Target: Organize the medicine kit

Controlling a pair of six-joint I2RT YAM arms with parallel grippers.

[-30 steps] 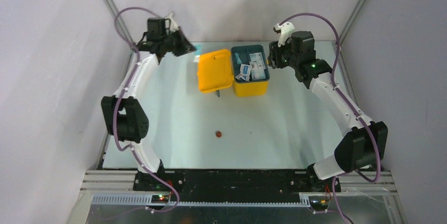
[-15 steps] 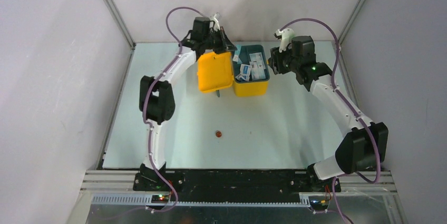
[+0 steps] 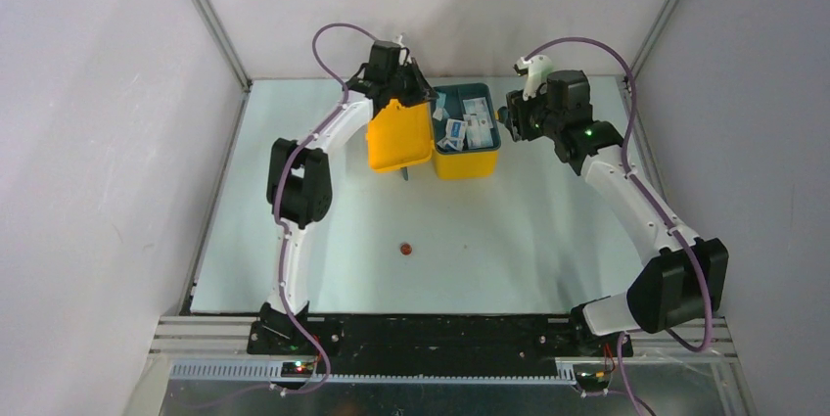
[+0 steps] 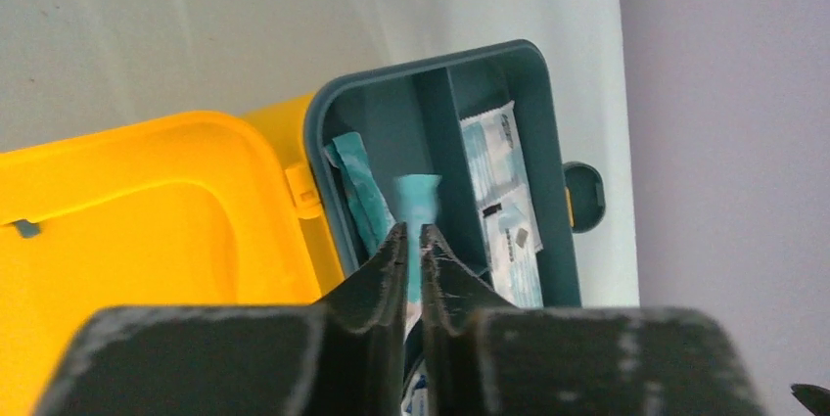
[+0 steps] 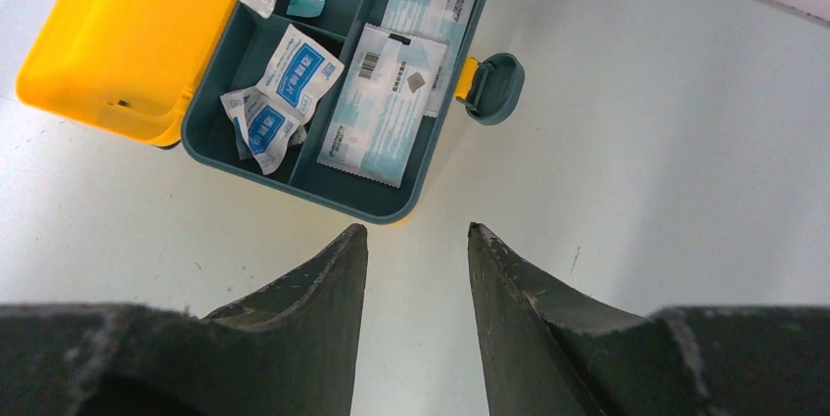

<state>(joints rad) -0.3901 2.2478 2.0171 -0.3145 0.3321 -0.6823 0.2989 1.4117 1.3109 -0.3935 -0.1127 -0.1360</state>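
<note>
Your medicine kit point(image 3: 462, 163) sits open at the far middle of the counter point(image 3: 509, 240), lid point(image 3: 399, 132) flung left. Your left end effector point(image 4: 411, 228) pinches a teal sachet point(image 4: 417, 191) over the tray point(image 4: 391, 122). Your right end effector point(image 5: 416, 232) hangs beside the kit, fingers apart.

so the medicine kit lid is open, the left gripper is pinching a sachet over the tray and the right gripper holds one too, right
Not quite: the right gripper holds nothing; the right wrist view shows its jaws apart and empty, near the medicine kit. The rest stands: lid open, left gripper pinching a sachet over the tray.
</note>
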